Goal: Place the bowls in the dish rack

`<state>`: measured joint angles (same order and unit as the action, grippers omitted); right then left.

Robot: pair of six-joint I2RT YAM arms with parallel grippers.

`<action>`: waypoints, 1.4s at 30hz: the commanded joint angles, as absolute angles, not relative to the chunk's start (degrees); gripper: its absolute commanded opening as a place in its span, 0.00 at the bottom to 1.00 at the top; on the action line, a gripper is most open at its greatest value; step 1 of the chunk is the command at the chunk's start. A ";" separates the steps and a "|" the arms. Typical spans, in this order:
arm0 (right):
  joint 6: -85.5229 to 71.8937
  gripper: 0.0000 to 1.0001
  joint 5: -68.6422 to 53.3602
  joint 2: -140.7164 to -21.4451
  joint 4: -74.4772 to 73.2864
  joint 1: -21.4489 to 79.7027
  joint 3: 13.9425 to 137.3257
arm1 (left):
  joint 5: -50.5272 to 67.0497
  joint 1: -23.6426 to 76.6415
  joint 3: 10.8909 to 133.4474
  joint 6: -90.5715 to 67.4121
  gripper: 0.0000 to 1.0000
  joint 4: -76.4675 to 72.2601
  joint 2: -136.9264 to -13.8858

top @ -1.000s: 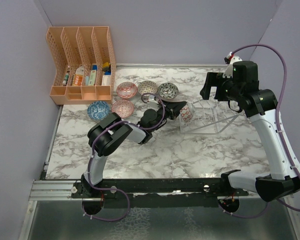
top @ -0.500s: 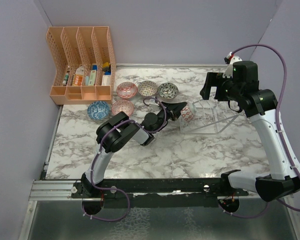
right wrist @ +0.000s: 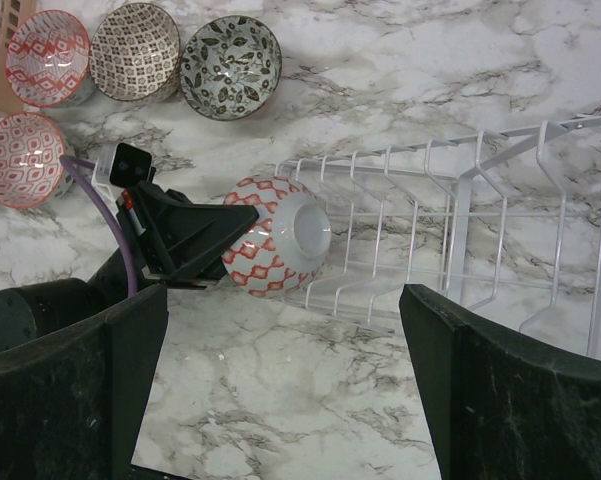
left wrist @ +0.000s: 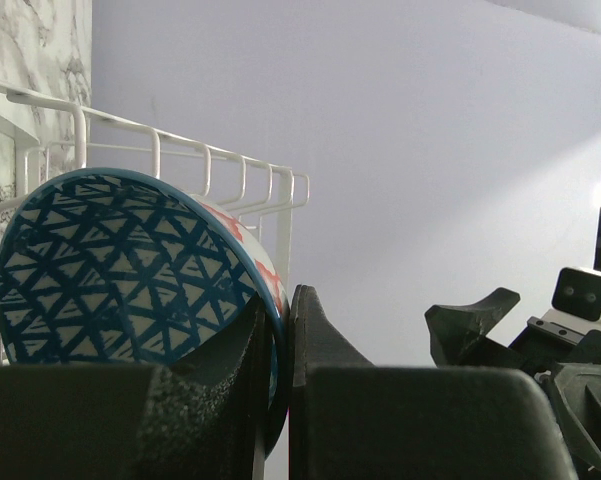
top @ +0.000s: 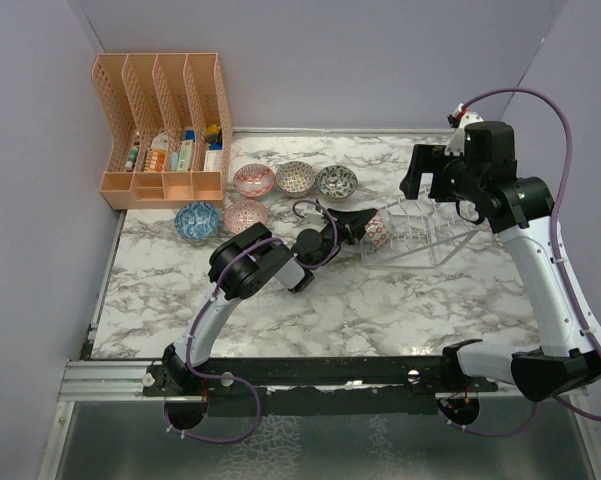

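Observation:
My left gripper (top: 366, 222) is shut on the rim of a bowl (top: 378, 229) with blue triangles inside (left wrist: 120, 270) and red diamonds outside (right wrist: 277, 236). It holds the bowl on edge at the left end of the dish rack (top: 420, 236), against its thin white prongs (right wrist: 460, 230). My right gripper (top: 430, 176) is open and empty, hovering above the rack. Several more bowls sit on the marble to the left: pink (top: 253, 180), red-grey (top: 295, 177), grey leaf-patterned (top: 336, 181), blue (top: 196, 220) and pink (top: 245, 215).
The orange slotted file organizer (top: 165, 125) stands at the back left with small items in it. Purple walls close in the left, back and right sides. The left arm (top: 260, 270) stretches across the table's middle.
My left gripper has carried the bowl to the right, up against the rack's left end. The right arm has not moved.

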<state>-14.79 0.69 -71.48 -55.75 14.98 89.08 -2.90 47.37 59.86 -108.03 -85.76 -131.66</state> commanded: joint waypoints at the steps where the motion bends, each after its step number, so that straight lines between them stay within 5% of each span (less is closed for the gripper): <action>1: -14.56 1.00 0.35 -71.85 -55.13 14.74 89.30 | -2.74 47.98 61.72 -110.15 0.00 -101.76 -133.34; 42: -13.86 1.00 1.22 -74.77 -55.56 14.77 89.60 | 0.80 48.91 71.60 -116.21 0.00 -102.12 -142.17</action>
